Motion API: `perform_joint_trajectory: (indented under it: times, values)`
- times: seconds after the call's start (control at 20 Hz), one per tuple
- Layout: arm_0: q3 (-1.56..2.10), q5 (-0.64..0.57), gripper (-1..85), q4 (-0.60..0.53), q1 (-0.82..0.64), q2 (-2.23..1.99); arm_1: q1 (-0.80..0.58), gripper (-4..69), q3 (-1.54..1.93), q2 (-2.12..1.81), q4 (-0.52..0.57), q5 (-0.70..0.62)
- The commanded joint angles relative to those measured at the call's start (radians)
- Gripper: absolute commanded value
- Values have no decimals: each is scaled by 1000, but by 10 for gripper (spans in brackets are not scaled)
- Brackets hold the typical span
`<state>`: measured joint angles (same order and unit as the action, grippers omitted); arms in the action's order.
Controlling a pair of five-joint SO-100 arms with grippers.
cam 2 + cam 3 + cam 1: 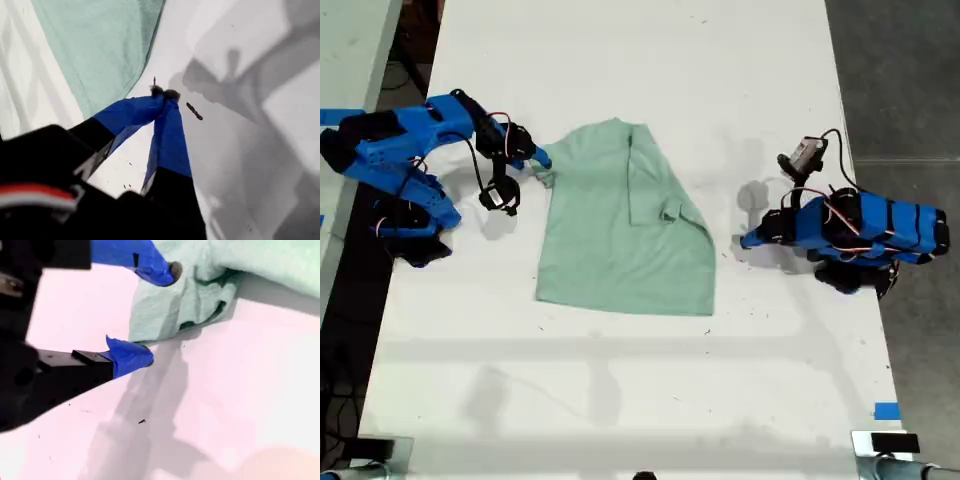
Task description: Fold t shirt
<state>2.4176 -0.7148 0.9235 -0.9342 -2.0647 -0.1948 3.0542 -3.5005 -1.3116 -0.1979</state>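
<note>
Exterior view first: the t shirt [620, 225] is lying near the middle of the white table [620, 60], partly folded, its right side doubled over so a sleeve is sitting on top. One blue arm is reaching in from the exterior view's left with its tip at the shirt's left sleeve; the other is resting at the exterior view's right, well apart from the cloth. Bare table is stretching wide on the near and far sides, and blue tape [886, 410] is marking the near right edge.

First wrist view: the first gripper [164, 93] is pointing down at bare table with its blue tips pressed together, gripping nothing. A mint-green shirt edge is lying beyond them, not touching.

Second wrist view: the second gripper [155, 312] is standing wide apart, its tips flanking the bunched, wrinkled sleeve [175, 305]. One tip is touching the cloth; nothing is clamped.
</note>
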Motion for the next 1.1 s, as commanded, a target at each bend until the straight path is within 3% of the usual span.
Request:
perform_joint_trajectory:
  times: [0.0, 0.4, 0.45, 0.5, 0.75, 0.85, 1.05]
  values:
    - [-57, -32, 220, -18, -46, 23, -5, -15, 54, -8, 28, -2]
    - [-281, -37, 200, 0, -107, 364, -6, -15, 54, -8, 28, -6]
    - [-359, -40, -1, 52, -121, 491, -6, -15, 54, -8, 28, -5]
    - [-428, -35, -2, 127, -121, 583, -5, -15, 54, -8, 28, -5]
    - [-566, 115, -2, 252, 176, 265, -6, -15, 54, -8, 29, -8]
    - [-736, 164, -2, 310, 293, 308, -5, -15, 54, -8, 29, -6]
    - [-1031, 253, -2, 302, 488, 499, -5, -15, 54, -8, 29, -9]
